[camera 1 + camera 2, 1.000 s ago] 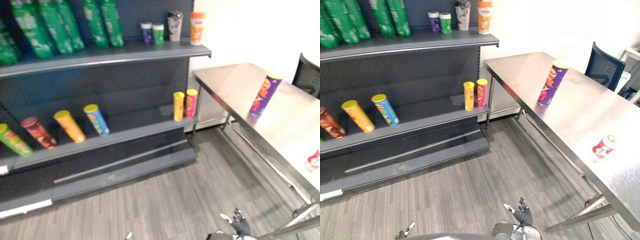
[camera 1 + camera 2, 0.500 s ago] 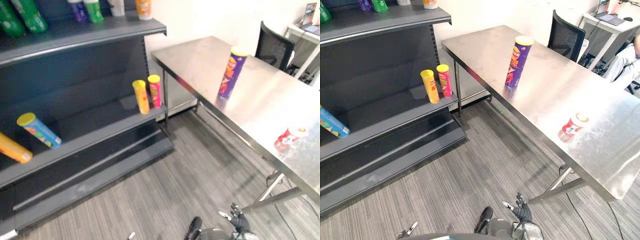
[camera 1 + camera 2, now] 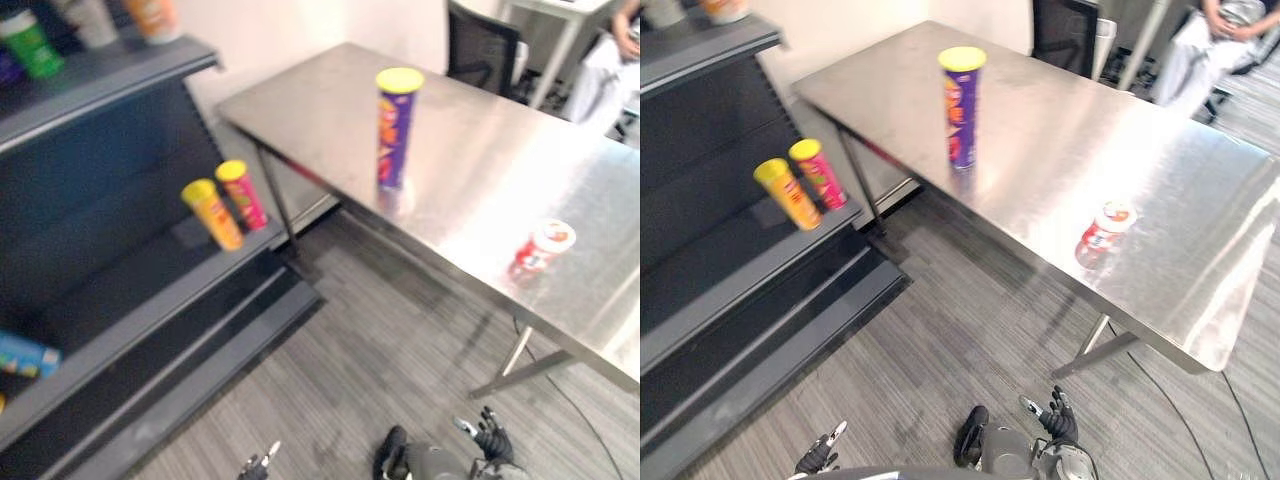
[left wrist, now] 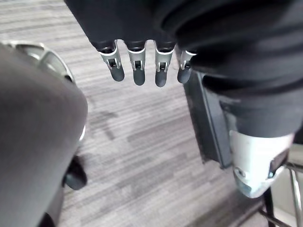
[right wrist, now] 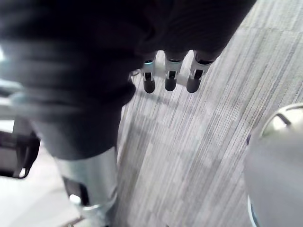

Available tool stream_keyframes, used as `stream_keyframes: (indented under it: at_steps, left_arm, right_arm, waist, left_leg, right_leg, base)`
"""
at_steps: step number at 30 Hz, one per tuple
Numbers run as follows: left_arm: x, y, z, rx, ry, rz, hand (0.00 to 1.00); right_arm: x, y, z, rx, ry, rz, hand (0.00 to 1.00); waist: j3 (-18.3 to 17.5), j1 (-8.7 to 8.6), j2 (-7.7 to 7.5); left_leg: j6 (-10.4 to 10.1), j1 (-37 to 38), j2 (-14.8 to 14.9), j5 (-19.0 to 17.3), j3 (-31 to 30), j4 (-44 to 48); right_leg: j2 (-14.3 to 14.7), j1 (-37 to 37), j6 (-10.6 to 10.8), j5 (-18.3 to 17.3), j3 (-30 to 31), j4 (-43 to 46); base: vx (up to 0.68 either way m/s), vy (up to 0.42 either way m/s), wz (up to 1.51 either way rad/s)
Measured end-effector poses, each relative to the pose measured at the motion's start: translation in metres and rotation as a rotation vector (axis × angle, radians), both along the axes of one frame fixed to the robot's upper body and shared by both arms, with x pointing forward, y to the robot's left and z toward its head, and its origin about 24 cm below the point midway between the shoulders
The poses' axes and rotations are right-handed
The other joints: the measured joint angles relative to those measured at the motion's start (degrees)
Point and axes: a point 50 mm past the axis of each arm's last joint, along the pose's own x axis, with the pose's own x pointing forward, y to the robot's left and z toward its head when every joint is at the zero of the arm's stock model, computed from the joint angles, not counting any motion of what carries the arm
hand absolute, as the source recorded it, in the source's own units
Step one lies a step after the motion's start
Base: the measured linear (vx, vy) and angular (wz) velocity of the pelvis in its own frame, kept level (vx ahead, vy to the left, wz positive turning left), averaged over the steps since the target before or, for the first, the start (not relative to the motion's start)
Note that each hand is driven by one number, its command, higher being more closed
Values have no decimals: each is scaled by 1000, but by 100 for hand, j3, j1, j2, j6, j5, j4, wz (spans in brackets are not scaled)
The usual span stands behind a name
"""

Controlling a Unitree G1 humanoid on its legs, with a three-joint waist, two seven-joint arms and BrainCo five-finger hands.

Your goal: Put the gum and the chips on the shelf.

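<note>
- The chips, a purple can with a yellow lid, is standing upright on the steel table, toward the end nearest the shelf and close to the front edge.
- The gum, a small red and white tub with a white cap, is sitting on the same table. It is also near the front edge and well apart from the chips.
- The right hand is hanging low over the grey striped floor, in front of the table and well below its top. Its fingers are loose and nearly straight, and it is holding nothing.
- The left hand is hanging low over the floor too, off to the other side. Its fingers are dangling relaxed in a row, and it is carrying nothing.
- The dark shelf is standing to the left of the table, with its end near the table's corner.
- A yellow can and a pink can are standing just beside each other at the table end of the lower board.
- A blue can is standing further along that board.
- On the upper board, a green tub and an orange tub are standing apart from each other.
- A dark chair is standing behind the far side of the table.
- A person in light clothes is sitting beyond it.
</note>
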Motion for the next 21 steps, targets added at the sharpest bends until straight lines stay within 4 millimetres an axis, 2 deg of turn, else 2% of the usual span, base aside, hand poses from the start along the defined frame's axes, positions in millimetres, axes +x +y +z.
stream_keyframes:
  at_steps: [1, 2, 4, 6, 9, 11, 13, 15, 16, 17, 18, 19, 21]
  left_arm:
    - [0, -4, 0, -21, -16, 46, 0]
    - [2, -8, 0, -36, -34, 72, 0]
    - [7, -4, 3, -28, -64, 96, 0]
    - [13, -3, 6, -28, -98, 115, 0]
    - [14, -2, 7, -22, -114, 114, 0]
    - [11, -2, 6, -24, -104, 123, 0]
    - [3, -4, 4, -34, -89, 164, 0]
    - [3, -4, 4, -35, -94, 172, 0]
    - [3, -6, 4, -36, -97, 172, 0]
    - [0, -10, 3, -45, -86, 176, 0]
    - [0, -8, 3, -38, -86, 178, 0]
    - [-1, -2, 3, -21, -83, 172, 0]
    - [-2, 6, 4, -1, -84, 166, 0]
  right_arm:
    - [-6, 0, -2, -1, 21, -19, 0]
    - [-9, -2, -2, -6, 28, -41, 0]
    - [-14, 0, -3, -5, 47, -46, 0]
    - [-18, -2, -5, -6, 74, -84, 0]
    - [-15, -3, -4, -8, 67, -104, 0]
    - [-8, -3, -2, -9, 50, -97, 0]
    - [1, -4, 0, -10, 26, -85, 0]
    - [1, -4, 0, -9, 22, -80, 0]
    - [0, -4, 0, -8, 23, -78, 0]
    - [-3, -5, 0, -14, 29, -81, 0]
    - [-7, -2, -3, -4, 47, -87, 0]
    - [-9, 4, -4, 13, 52, -84, 0]
    - [-15, 19, -8, 46, 66, -76, 0]
  waist:
    - [4, -47, -24]
    - [-34, -43, 40]
    - [-33, -38, 35]
    - [-23, 9, -15]
    - [-52, 114, -55]
    - [-54, 121, -60]
    - [-58, 167, -70]
    - [-68, 242, -82]
    - [-79, 275, -66]
    - [-151, 274, 58]
    - [-190, 272, 0]
    - [-285, 232, -144]
    - [-405, 255, -331]
  left_leg:
    - [299, -329, 314, 411, -303, 849]
    - [456, -661, 536, 80, -579, 1475]
    - [349, -1155, 630, -292, -1054, 1847]
    - [313, -1503, 606, -476, -1332, 1686]
    - [210, -1841, 322, -572, -1641, 511]
    - [194, -1927, 70, -564, -2065, -420]
    - [78, -1930, -286, -489, -2856, -1597]
    - [1, -1863, -460, -422, -3187, -2107]
    - [-57, -1776, -541, -215, -3255, -2355]
    - [-92, -1697, -530, 285, -3244, -2607]
    - [-175, -1673, -604, 167, -3138, -2526]
    - [-107, -1662, -716, 120, -3019, -2489]
    - [63, -1585, -932, -15, -2763, -2580]
  right_leg:
    - [117, 157, -19, -34, 249, -165]
    - [246, 264, -120, -170, 488, -219]
    - [388, 444, -147, -257, 795, -253]
    - [435, 692, -2, -264, 1106, -314]
    - [435, 953, 159, -319, 1701, -435]
    - [421, 1036, 251, -358, 2051, -411]
    - [374, 1094, 385, -436, 2592, -354]
    - [283, 1107, 582, -552, 2974, -201]
    - [226, 1109, 743, -646, 3188, -100]
    - [232, 1098, 936, -762, 3309, 3]
    - [118, 1108, 1009, -833, 3356, 50]
    - [-51, 1065, 1096, -789, 3343, 84]
    - [-334, 1025, 1215, -713, 3239, -15]
  base:
    - [224, -69, -97]
    - [272, -84, -98]
    - [205, -59, -88]
    - [201, -31, -93]
    - [189, 49, -101]
    - [215, 129, -101]
    - [302, 237, -113]
    - [266, 233, -108]
    - [307, 334, -112]
    - [339, 445, -79]
    - [252, 385, -49]
    - [223, 361, -37]
    - [168, 274, -38]
